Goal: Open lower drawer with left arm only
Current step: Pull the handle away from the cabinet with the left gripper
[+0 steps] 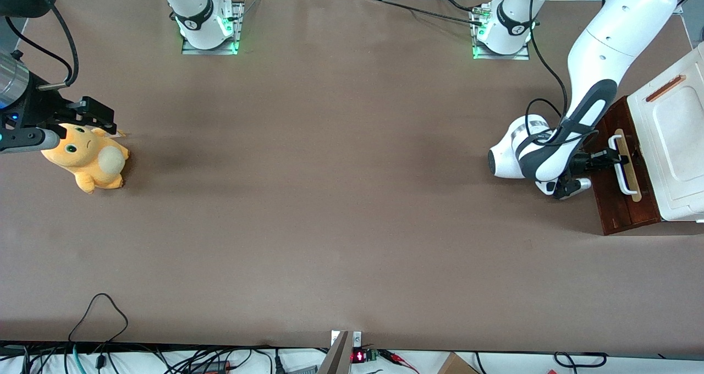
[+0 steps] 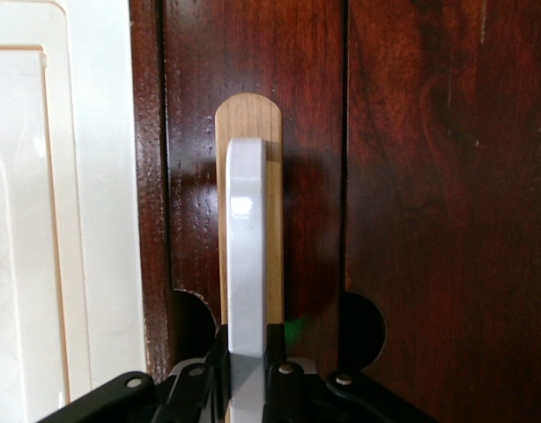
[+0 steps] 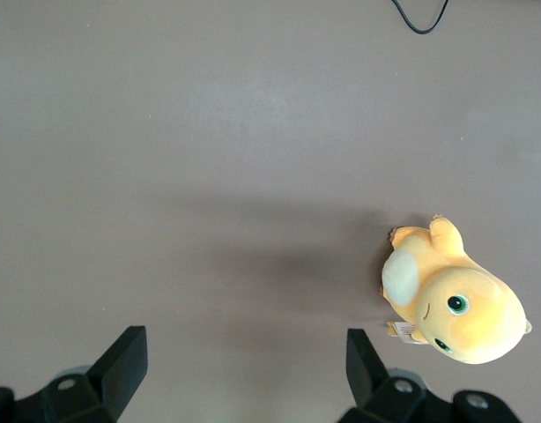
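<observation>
End effector (image 2: 247, 370) is clamped across the handle (image 2: 248, 238) of the drawer (image 1: 619, 181), probably so a straight pull slides it open.

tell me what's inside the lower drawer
Nothing inside shows: only the lower drawer front is visible, its white bar handle between the gripper fingers.

A yellow plush toy (image 3: 451, 304) with a white belly lies on its side on the brown table (image 3: 209, 176). A loop of black cable (image 3: 420, 18) rests on the table, well apart from the toy.
</observation>
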Robot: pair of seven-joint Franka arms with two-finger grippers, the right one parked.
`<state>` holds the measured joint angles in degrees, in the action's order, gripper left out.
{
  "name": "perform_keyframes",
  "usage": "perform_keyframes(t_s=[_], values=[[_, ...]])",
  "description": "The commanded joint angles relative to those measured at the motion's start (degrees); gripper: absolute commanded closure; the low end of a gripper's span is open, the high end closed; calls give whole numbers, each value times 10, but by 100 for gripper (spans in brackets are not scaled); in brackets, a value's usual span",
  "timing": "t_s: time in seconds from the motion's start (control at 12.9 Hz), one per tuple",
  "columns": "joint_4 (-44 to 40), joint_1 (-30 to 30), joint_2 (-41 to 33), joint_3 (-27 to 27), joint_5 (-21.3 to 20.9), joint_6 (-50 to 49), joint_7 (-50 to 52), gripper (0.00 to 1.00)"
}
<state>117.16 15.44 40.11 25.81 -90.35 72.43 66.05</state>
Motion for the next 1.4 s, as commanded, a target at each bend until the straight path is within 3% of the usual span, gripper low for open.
perform_keyframes(t_s=[0.0,0.7,1.01,1.09,1.17,1.24,1.32], values=[[1,4,3,6,-13,1,7,99],[-3,-79,7,53,-2,-26,8,100],[-1,-80,7,55,-1,-31,7,100],[-1,-80,8,55,-1,-31,6,95],[-1,-81,8,56,-1,-31,3,88],[-1,-80,7,55,-1,-31,2,49],[-1,-77,3,56,-1,-32,-2,0]])
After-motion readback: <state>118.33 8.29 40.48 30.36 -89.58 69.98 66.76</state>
